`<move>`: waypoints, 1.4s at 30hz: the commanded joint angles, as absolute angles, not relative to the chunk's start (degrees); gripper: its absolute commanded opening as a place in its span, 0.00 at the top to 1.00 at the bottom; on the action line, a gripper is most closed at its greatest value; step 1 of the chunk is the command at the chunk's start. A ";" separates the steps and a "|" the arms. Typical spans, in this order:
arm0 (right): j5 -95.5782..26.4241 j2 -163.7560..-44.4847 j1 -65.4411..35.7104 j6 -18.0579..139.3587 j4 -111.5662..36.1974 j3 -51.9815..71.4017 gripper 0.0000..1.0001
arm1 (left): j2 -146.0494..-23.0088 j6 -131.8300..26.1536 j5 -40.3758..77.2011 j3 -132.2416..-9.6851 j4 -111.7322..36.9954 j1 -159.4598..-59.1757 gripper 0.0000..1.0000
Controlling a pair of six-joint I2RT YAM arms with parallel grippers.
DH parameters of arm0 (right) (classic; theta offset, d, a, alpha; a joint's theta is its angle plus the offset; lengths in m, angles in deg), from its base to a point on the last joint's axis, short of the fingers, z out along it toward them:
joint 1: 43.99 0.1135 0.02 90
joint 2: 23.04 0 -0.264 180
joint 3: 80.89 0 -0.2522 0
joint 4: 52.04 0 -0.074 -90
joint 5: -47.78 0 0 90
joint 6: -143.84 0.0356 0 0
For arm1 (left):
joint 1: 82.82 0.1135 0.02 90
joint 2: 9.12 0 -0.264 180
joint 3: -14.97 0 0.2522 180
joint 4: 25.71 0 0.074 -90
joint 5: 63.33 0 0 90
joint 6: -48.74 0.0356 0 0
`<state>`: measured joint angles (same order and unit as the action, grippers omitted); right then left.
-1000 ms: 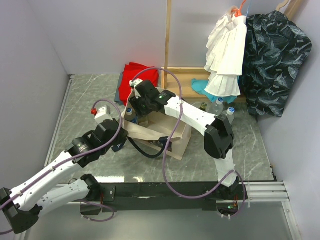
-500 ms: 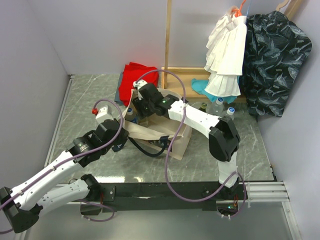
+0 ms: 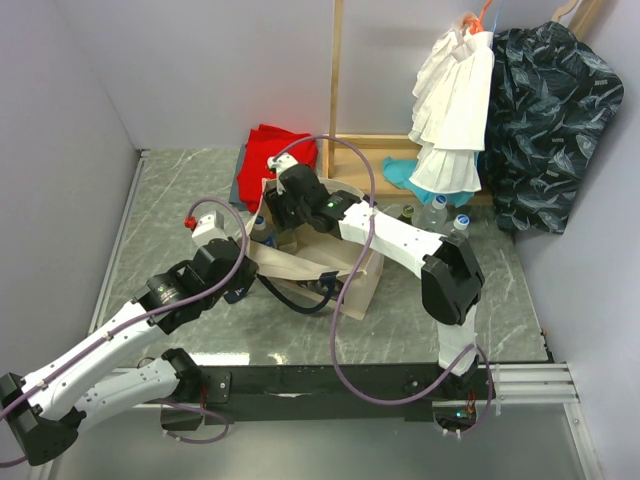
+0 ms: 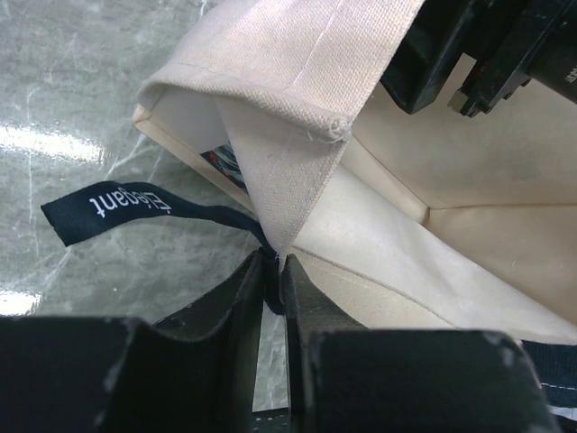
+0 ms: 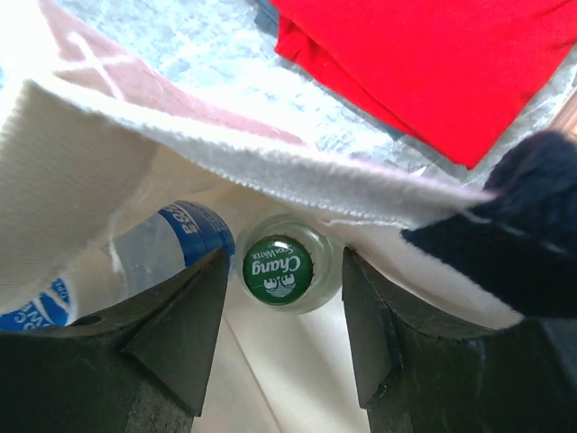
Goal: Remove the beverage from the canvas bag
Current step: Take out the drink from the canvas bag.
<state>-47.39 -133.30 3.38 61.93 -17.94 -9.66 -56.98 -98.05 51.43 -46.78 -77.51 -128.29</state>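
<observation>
The beige canvas bag stands mid-table with its mouth held wide. My left gripper is shut on the bag's near corner seam, where a navy strap tag comes out. My right gripper reaches into the bag's far-left corner. It is open, one finger on each side of the beverage, a glass bottle with a green Chang cap, and a small gap shows on both sides. A clear plastic bottle with a blue label stands against the left finger.
A red folded cloth lies just behind the bag. Several plastic bottles stand to the bag's right, below a wooden frame. White and dark garments hang there. A navy handle drapes over the bag's rim.
The right arm has shifted a little and its gripper has risen at the bag's far corner, jaws narrowing. The left gripper has kept its hold, unmoved.
</observation>
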 commanded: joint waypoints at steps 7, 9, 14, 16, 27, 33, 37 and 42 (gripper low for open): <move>-48.28 -131.50 3.21 62.71 -19.73 -11.43 0.46 | -55.97 -97.86 51.72 -46.08 -80.52 -128.43 0.80; -48.11 -131.50 3.21 62.80 -19.74 -11.42 0.51 | -55.97 -97.86 51.72 -46.08 -80.52 -128.43 0.80; -48.37 -132.81 3.21 62.98 -18.68 -12.92 0.49 | -56.41 -97.68 51.63 -46.26 -80.52 -128.43 0.80; -48.28 -133.34 3.21 62.98 -18.16 -13.35 0.48 | -56.41 -97.86 51.81 -46.26 -80.78 -128.43 0.80; -47.84 -134.66 3.21 63.42 -18.07 -13.09 0.46 | -56.05 -97.95 51.72 -45.82 -80.60 -128.43 0.80; -47.76 -134.05 3.21 63.33 -19.91 -11.16 0.46 | -56.06 -98.04 51.90 -45.73 -80.87 -128.43 0.80; -48.11 -134.48 3.21 63.33 -18.68 -12.74 0.47 | -55.71 -98.04 51.72 -45.55 -80.52 -128.43 0.80; -48.37 -135.71 3.21 63.68 -16.84 -13.36 0.47 | -56.06 -98.04 51.99 -45.99 -80.87 -128.43 0.80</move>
<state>-47.34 -134.13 3.38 63.03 -17.55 -11.08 -56.48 -98.12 51.47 -46.50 -77.91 -128.29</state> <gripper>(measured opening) 0.532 0.203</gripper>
